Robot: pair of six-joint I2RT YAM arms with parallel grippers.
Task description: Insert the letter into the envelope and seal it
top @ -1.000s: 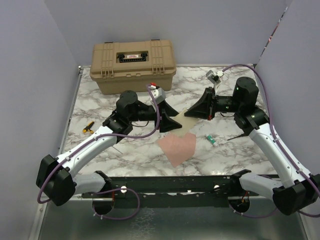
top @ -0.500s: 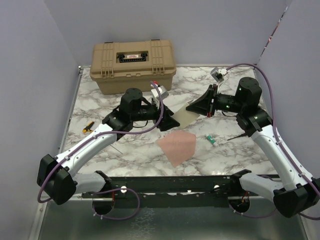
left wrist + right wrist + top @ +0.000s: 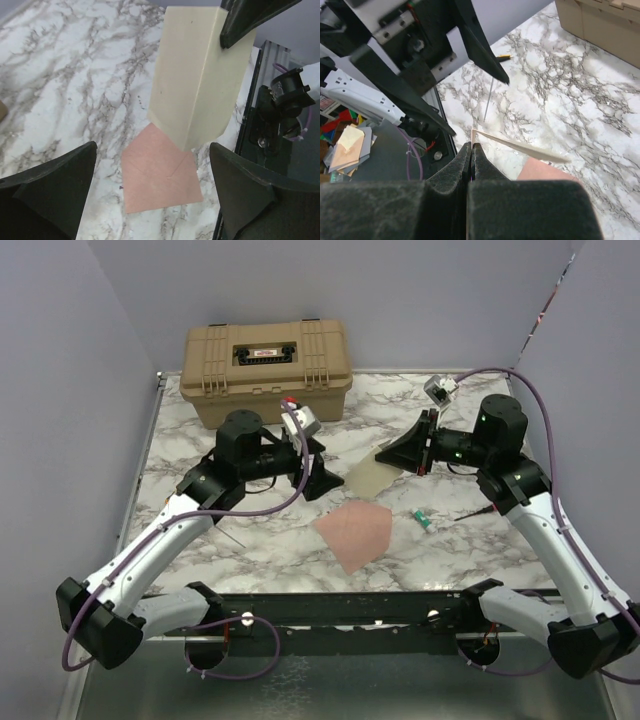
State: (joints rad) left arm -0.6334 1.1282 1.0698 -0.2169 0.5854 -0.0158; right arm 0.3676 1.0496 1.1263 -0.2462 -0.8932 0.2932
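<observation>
The letter (image 3: 366,477), a pale tan sheet bent along a crease, hangs tilted above the table. My right gripper (image 3: 392,454) is shut on its upper edge. The right wrist view shows its jaws (image 3: 471,146) pressed together on the thin edge of the letter (image 3: 520,146). The pinkish-brown envelope (image 3: 354,533) lies flat on the marble, flap side up, just in front of the letter. My left gripper (image 3: 320,476) is open, a little left of the letter and clear of it. Between its spread fingers the left wrist view shows the letter (image 3: 197,75) and the envelope (image 3: 160,175).
A tan hard case (image 3: 265,370) stands at the back of the table. A yellow-and-black tool (image 3: 176,494) lies at the left. A small green-and-white item (image 3: 424,520) lies right of the envelope. A black frame bar (image 3: 340,608) runs along the near edge.
My left gripper has opened wide and drawn back to the left, away from the letter. The right gripper still holds the letter and has shifted slightly.
</observation>
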